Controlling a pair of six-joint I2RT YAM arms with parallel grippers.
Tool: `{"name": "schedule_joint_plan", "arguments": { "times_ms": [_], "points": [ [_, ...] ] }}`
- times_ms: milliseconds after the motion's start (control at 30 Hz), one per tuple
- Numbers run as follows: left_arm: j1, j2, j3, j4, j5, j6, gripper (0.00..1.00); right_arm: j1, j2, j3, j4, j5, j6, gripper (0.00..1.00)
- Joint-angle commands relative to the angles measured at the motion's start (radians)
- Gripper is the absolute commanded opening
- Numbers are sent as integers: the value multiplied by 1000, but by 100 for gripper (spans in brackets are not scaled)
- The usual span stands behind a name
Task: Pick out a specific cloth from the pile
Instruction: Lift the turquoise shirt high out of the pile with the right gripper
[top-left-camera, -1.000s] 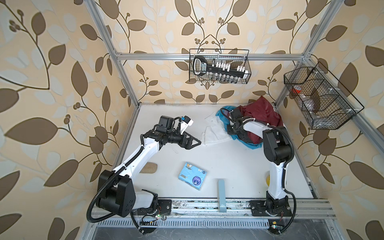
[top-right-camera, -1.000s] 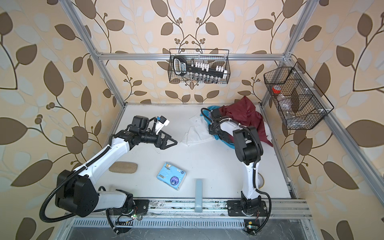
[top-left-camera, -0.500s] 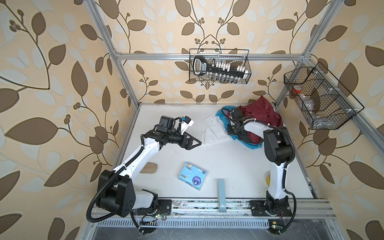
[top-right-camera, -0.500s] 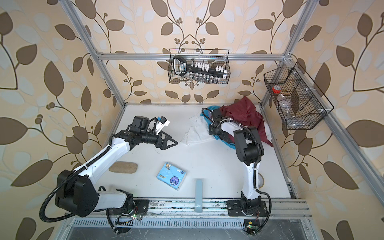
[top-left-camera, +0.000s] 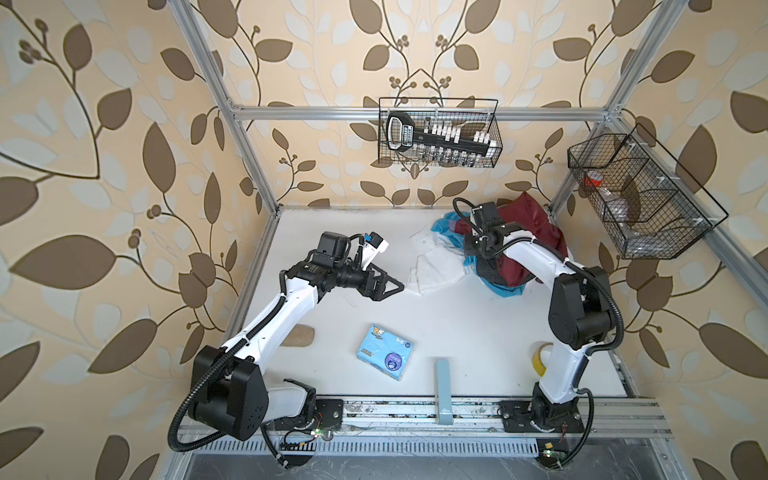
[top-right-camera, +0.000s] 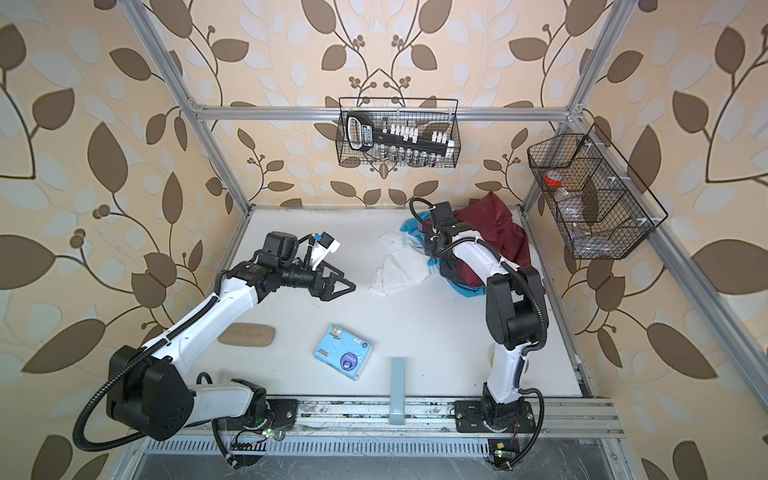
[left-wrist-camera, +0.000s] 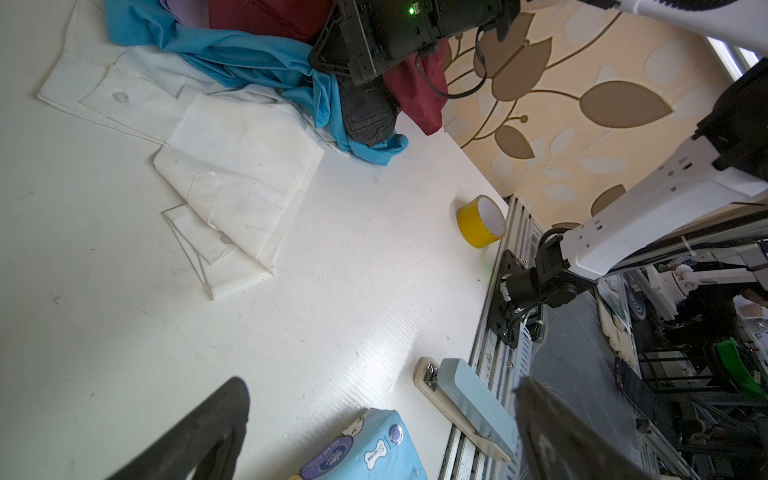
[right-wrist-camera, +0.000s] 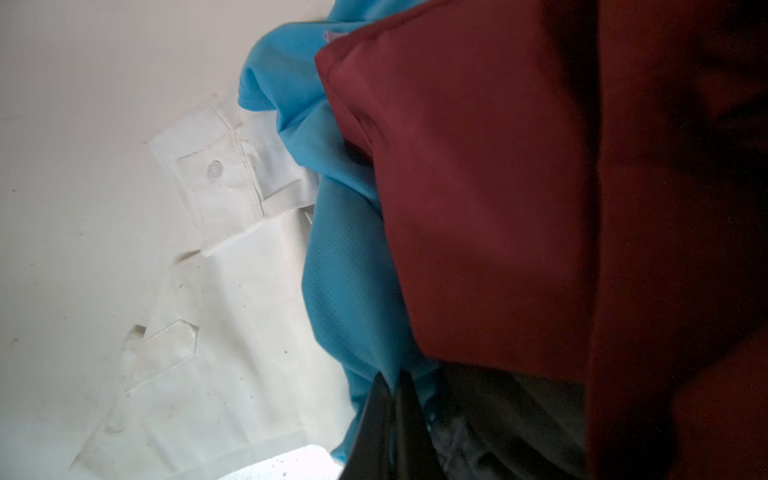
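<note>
A white table (top-left-camera: 457, 332), scuffed and lightly speckled, is enclosed by an aluminium frame (top-left-camera: 415, 113) and walls papered in cream with brown leaves (top-left-camera: 104, 166). A slotted rail (top-left-camera: 415, 409) along the near edge carries both arm bases. One wire basket (top-left-camera: 438, 133) is hung on the back wall and another (top-left-camera: 640, 208) on the right wall. The pile (top-left-camera: 532, 220) is heaped in the far right corner, maroon uppermost over dark grey. The cloth (top-left-camera: 441, 227) is wedged under the maroon fabric, with turquoise folds showing at the pile's left and near edges, over a white shirt (top-left-camera: 436, 270) spread flat beside it. The right claw (right-wrist-camera: 392, 382) is pressed together at a fold of the cloth, down against the pile; whether fabric is caught between the fingers cannot be told. The left claw (top-left-camera: 395, 286) is held spread above bare table, apart from the shirt's near corner. Elsewhere on the table are seen a blue tissue pack (top-left-camera: 385, 352) near the middle, a pale blue block (top-left-camera: 443, 386) by the rail, a brown pad (top-right-camera: 246, 334) beside the left arm, and a yellow tape roll (left-wrist-camera: 478, 222) behind the right arm.
</note>
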Motion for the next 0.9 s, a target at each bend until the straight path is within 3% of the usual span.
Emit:
{"name": "schedule_joint_plan", "arguments": {
  "times_ms": [0,133,600,867],
  "points": [
    [-16,-39,27,-6,4,18,99,0,-15,51,-43,22,-20,0],
    [-20,-54,29,-12,-8,21,99,0,-30,70,-44,0,-20,0],
    [-28,-86,21,-4,-20,13,99,-2,-125,417,-123,166,-117,0],
    [-31,-98,16,5,-30,6,99,-1,-168,529,-125,151,-144,0]
  ]
}}
